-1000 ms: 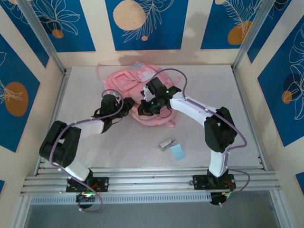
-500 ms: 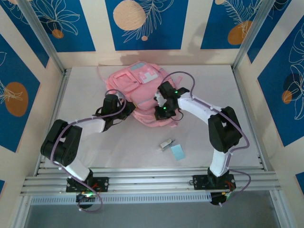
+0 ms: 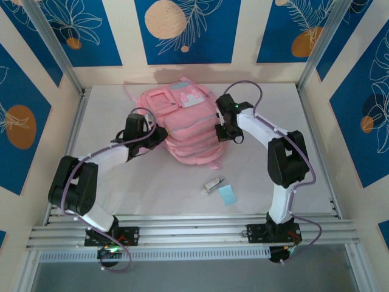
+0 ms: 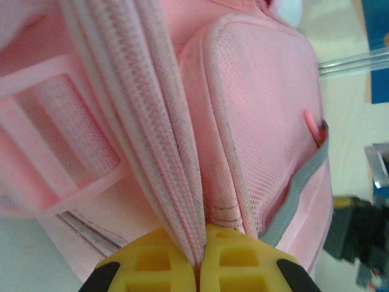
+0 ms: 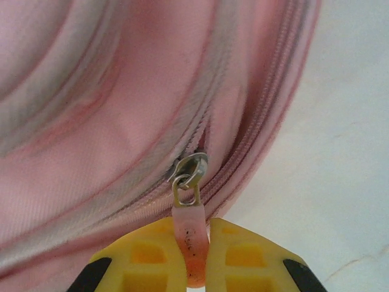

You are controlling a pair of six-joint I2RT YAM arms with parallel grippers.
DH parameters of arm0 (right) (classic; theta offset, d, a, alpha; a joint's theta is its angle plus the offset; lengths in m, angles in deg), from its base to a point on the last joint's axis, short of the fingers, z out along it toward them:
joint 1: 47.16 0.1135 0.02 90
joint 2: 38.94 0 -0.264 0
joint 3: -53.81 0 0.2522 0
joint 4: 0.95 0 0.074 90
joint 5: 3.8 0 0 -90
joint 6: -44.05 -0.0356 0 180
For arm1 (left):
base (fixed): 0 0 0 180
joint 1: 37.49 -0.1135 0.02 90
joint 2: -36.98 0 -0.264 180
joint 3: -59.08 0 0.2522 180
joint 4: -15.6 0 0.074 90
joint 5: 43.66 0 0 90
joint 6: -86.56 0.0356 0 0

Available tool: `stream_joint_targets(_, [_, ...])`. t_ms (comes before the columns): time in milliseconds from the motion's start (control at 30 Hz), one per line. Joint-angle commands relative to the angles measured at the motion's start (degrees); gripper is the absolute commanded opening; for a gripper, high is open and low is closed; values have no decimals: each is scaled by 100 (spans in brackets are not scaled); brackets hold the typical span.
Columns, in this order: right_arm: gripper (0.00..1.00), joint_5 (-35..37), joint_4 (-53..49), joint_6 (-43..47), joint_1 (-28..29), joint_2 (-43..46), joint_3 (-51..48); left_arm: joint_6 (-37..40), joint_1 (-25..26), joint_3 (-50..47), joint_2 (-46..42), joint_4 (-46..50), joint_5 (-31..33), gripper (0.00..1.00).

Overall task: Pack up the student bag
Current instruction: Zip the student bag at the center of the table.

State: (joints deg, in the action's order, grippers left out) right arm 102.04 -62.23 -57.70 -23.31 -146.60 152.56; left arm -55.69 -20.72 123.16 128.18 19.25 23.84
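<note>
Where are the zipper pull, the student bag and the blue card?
zipper pull (image 5: 190,243), right wrist view, its pink tab.
student bag (image 3: 185,126), top view, its middle.
blue card (image 3: 228,194), top view, its middle.

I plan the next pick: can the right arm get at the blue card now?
Probably not yet: its gripper is shut on the bag's zipper pull, though nothing blocks the card.

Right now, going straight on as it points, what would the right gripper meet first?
The metal slider of the zip on the student bag, just beyond the zipper pull the right gripper is shut on.
</note>
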Motion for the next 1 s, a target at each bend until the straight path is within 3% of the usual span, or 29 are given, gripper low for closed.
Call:
stream_joint_targets(0, [0, -880, -27, 76, 163, 606, -487, 413, -494, 782, 407, -77, 384, 0])
stream_joint_targets(133, [0, -2303, 600, -415, 522, 830, -762, 304, -574, 1684, 961, 68, 163, 2])
stream_joint_targets(167, [0, -2545, 750, -542, 593, 819, -765, 280, -576, 1826, 985, 121, 165, 18])
stream_joint_targets(233, [0, -2973, 1196, -809, 740, 723, -731, 303, -571, 2033, 921, 394, 319, 62])
stream_joint_targets(267, [0, -3122, 1396, -980, 800, 648, -702, 371, -570, 2075, 844, 533, 400, 76])
stream_joint_targets(333, [0, -3382, 1883, -1333, 943, 430, -606, 534, -577, 2020, 589, 770, 552, 91])
stream_joint_targets(500, [0, -3721, 2662, -1965, 1294, -155, -212, 566, -578, 1276, -217, 890, 714, 97])
stream_joint_targets(700, [0, -4127, 3175, -2359, 1547, -470, 140, -378, -517, -168, -1044, 215, 747, 96])
stream_joint_targets(967, [0, -4527, 3248, -2210, 1819, -178, -162, -1126, -315, -657, -742, -628, 683, 93])
